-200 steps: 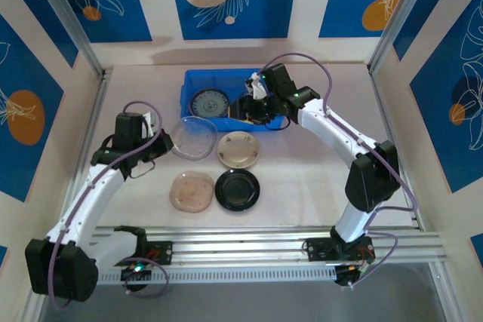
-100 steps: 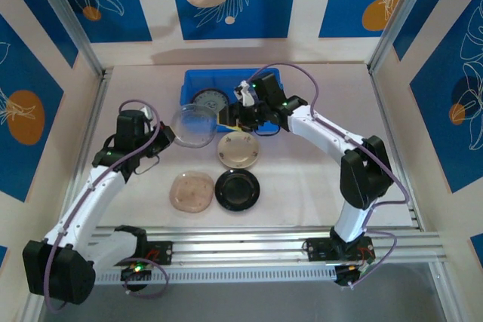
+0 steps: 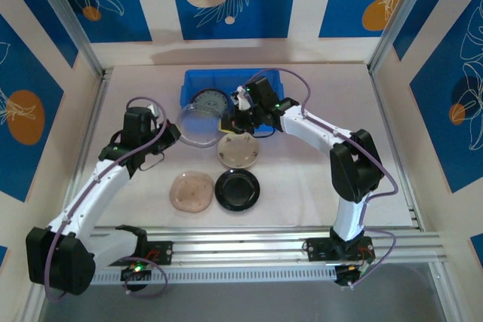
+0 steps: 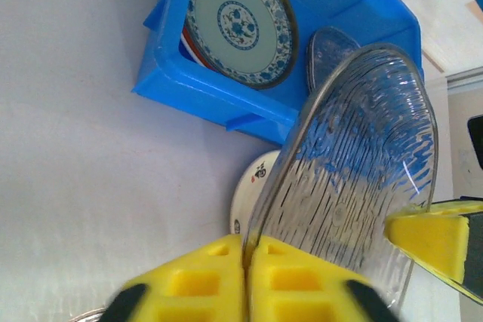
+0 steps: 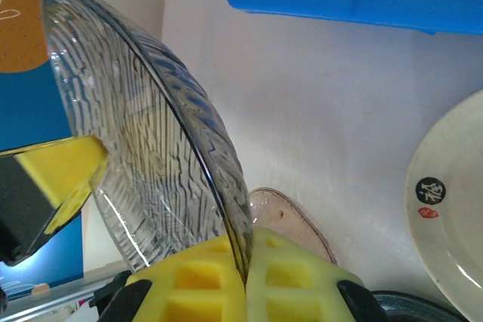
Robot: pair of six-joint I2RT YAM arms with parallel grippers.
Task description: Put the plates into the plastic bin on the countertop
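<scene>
— Begin at the left. What do your left fingers hold?

— My left fingers [image 4: 235, 260] are pressed together on one rim of the clear plate [image 4: 355, 171], with only the glass edge between the pads. The plate hangs tilted in the air above the table [image 3: 302, 179], just in front of the blue bin [image 3: 226, 78].

— Why is your other arm on the same plate?

— My right fingers [image 5: 234, 262] are closed tight on the opposite rim. I think it is only a short help from the right arm, which reaches in from the bin side, and the left arm will keep the plate. One side must let go before the other pulls, otherwise the glass is strained.

— What is already in the bin?

— A blue-patterned plate [image 4: 241, 24] lies there on top of others.

— And what remains outside?

— On the table, from the left: the pinkish plate [image 3: 191, 191], the black plate [image 3: 238, 190], and behind it the beige plate [image 3: 238, 149], just beside the held one. In my judgement much of the task is not yet done.
</scene>
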